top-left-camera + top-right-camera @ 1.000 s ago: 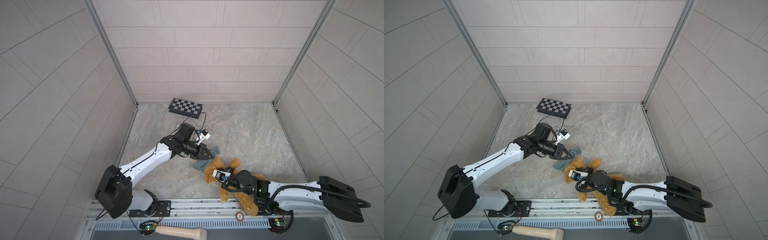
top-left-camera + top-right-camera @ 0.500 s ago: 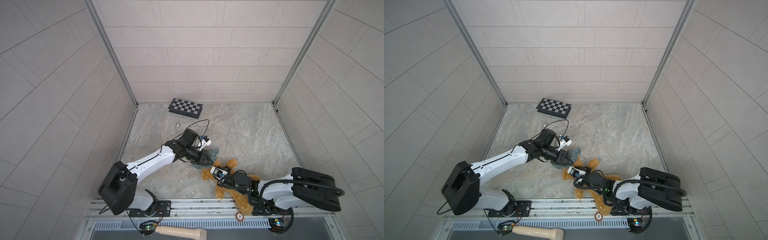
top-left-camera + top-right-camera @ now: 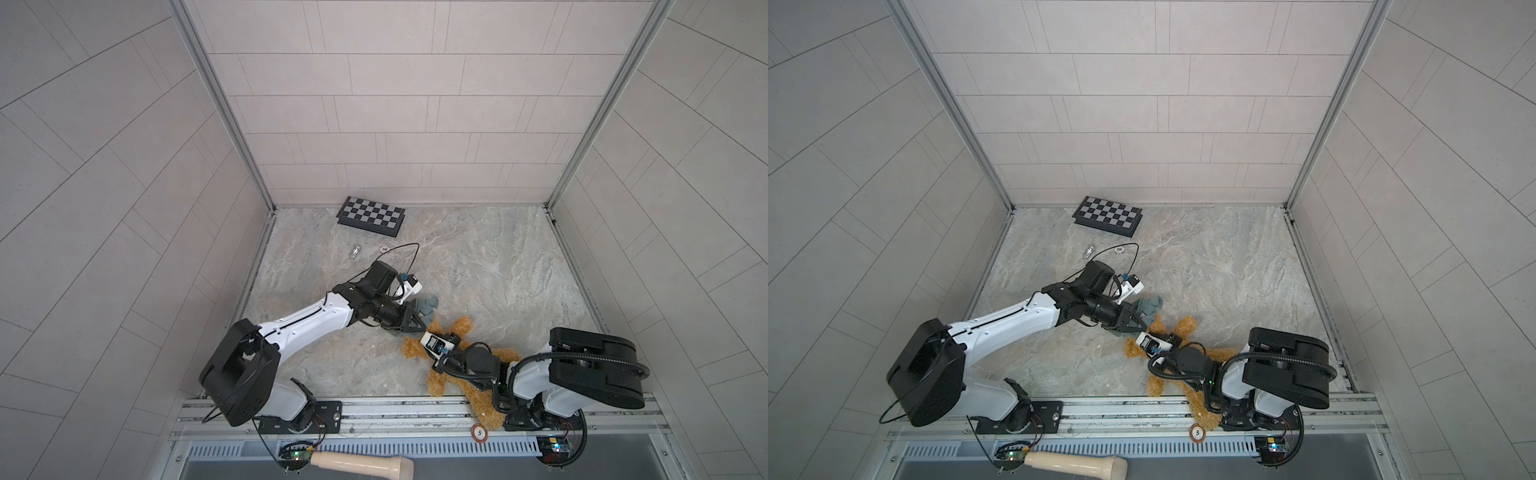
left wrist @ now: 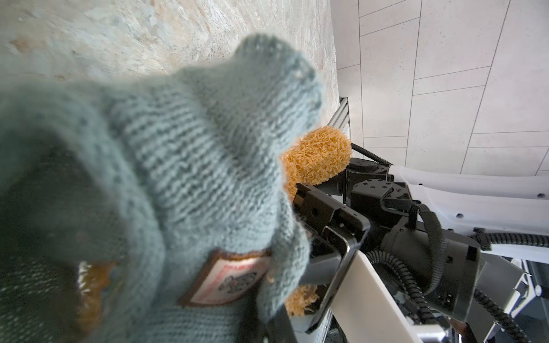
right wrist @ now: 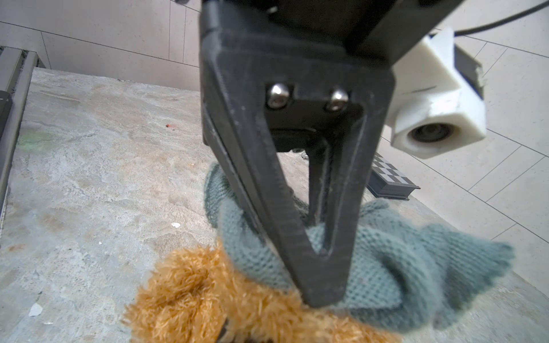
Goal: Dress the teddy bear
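Observation:
The teddy bear (image 3: 461, 326) (image 3: 1185, 326) lies near the table's front edge, one limb hanging over the front rail. My left gripper (image 3: 419, 328) (image 3: 1142, 326) is shut on a grey-green knit sweater (image 3: 428, 305) (image 3: 1150, 305) right at the bear's head end. The right wrist view shows those black jaws (image 5: 318, 282) pinching the sweater (image 5: 386, 267) against the bear's fur (image 5: 193, 297). My right gripper (image 3: 430, 338) (image 3: 1148, 338) lies across the bear, buried in the fur and shut on it. In the left wrist view the sweater (image 4: 193, 148) fills most of the picture, and fur (image 4: 318, 160) shows past it.
A folded chessboard (image 3: 371, 216) lies at the back wall. A small metal piece (image 3: 355, 250) and a chip (image 3: 384, 249) lie behind my left arm. On the front rail (image 3: 374, 409) sits a round chip (image 3: 478, 433). A beige handle (image 3: 361, 469) lies below the rail.
My left gripper has carried the sweater toward the front, down onto the bear. The right arm's elbow has folded inward to the left while its gripper stayed on the bear.

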You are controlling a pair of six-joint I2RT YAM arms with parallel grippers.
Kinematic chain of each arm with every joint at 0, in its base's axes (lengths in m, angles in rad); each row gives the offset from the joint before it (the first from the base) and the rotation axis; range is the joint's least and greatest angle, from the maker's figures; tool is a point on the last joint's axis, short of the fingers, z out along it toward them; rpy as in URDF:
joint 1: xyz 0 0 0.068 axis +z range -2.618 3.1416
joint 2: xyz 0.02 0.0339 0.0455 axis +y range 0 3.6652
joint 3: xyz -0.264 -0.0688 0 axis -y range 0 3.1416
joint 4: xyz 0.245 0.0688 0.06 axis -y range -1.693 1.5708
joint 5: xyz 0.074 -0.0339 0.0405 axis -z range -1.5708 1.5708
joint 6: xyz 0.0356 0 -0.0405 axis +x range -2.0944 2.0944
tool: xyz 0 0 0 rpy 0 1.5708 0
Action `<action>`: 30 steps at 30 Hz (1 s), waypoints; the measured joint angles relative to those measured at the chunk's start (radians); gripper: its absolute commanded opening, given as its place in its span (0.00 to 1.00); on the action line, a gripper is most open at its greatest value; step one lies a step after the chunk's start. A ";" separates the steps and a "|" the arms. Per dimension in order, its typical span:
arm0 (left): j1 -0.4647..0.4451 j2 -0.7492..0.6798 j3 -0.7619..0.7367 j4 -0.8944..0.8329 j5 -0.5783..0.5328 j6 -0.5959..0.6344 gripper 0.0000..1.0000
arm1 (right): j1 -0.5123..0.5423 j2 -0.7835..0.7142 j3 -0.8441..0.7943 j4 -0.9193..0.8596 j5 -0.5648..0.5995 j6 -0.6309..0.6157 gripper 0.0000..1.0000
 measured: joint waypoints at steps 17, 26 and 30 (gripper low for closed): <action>-0.051 -0.079 -0.057 0.086 -0.124 0.009 0.38 | 0.000 0.048 0.013 0.027 0.052 0.030 0.00; -0.063 -0.146 -0.054 -0.036 -0.278 0.102 0.56 | -0.001 0.040 0.022 0.036 0.068 0.030 0.00; -0.077 -0.134 -0.072 -0.019 -0.334 0.109 0.55 | -0.001 0.042 0.029 0.035 0.082 0.031 0.00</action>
